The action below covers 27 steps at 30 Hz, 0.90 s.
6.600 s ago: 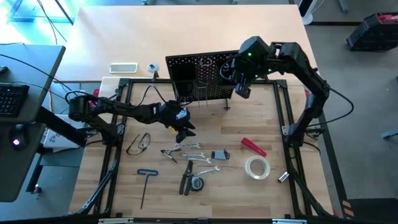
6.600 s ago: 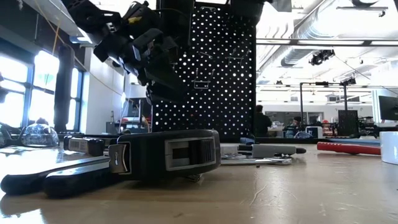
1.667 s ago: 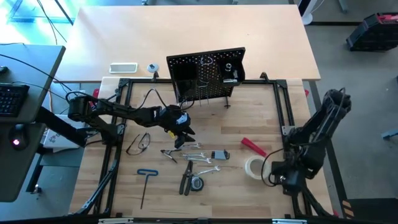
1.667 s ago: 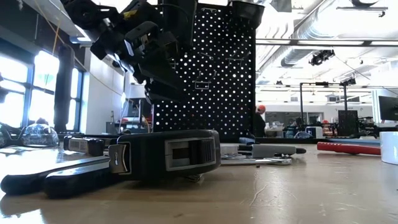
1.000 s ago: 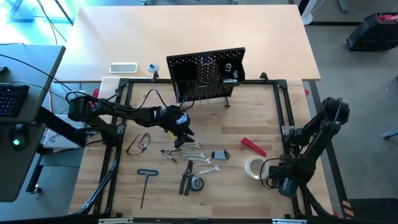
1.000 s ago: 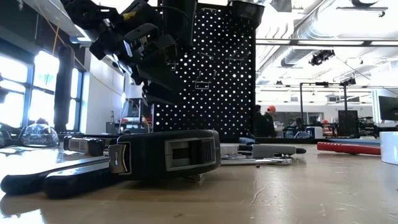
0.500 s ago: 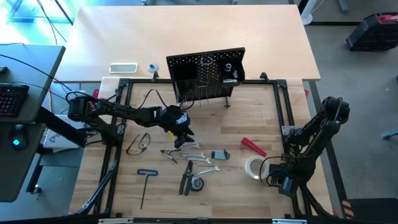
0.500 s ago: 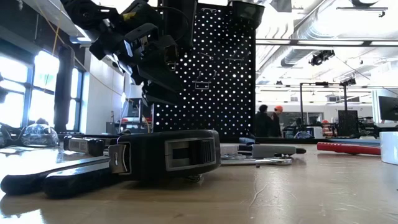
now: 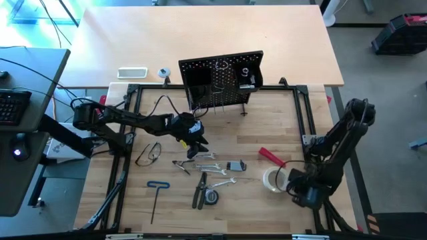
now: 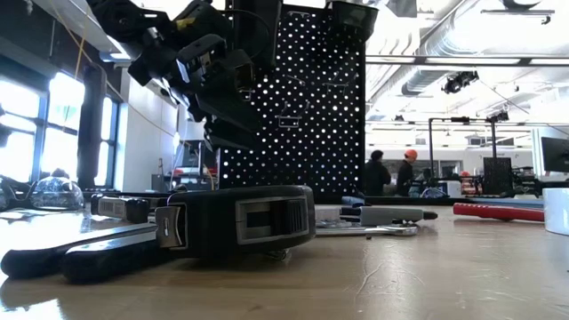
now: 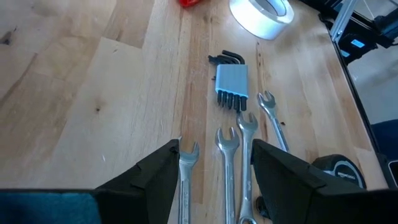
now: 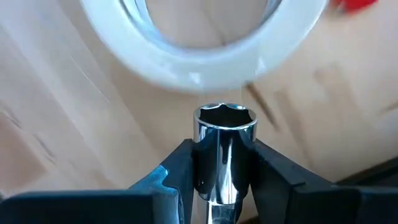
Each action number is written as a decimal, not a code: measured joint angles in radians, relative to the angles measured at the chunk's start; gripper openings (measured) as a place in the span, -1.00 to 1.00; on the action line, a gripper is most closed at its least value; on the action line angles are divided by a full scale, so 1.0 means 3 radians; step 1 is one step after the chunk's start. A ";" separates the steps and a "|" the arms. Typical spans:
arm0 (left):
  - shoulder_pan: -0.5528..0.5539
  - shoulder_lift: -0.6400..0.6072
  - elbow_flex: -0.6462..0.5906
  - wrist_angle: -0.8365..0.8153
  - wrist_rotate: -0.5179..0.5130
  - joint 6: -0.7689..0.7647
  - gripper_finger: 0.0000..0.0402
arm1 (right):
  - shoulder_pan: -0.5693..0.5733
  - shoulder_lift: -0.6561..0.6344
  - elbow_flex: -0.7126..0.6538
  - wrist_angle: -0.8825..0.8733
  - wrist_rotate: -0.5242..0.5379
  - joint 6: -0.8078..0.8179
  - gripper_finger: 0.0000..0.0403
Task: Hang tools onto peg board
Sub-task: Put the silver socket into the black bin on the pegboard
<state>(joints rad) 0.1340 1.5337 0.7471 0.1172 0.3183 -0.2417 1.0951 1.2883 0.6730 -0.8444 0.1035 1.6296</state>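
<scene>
So the right gripper (image 12: 217,180) is down low at the right side of the table, fingers pinched on a shiny chrome socket (image 12: 222,146). The tape roll (image 12: 205,43) lies just ahead of it on the wood, very close. The left gripper (image 11: 214,174) hangs over the middle of the table with its fingers spread, holding nothing, and the silver wrenches (image 11: 233,162) lie right beneath it, with the hex key set (image 11: 231,81) a bit past them. The peg board (image 9: 220,81) stands at the table's back edge, well apart from both.
</scene>
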 joint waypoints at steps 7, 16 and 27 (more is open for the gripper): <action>0.0028 0.0000 0.0000 0.0005 0.0016 0.0004 -0.04 | -0.0193 -0.0238 0.0469 -0.0643 0.0457 0.0012 -0.46; 0.0036 -0.0001 0.0000 0.0032 0.0028 0.0076 -0.04 | -0.0872 -0.0530 0.1114 -0.1380 0.1097 -0.0534 -0.46; 0.0091 -0.0001 0.0000 0.0069 0.0014 0.0142 -0.04 | -0.2187 -0.0586 0.2084 -0.1220 0.1672 -0.2335 -0.46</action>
<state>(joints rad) 0.1613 1.5333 0.7471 0.1380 0.3225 -0.1990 0.4389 1.1126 1.2982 -1.2103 0.6050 0.9291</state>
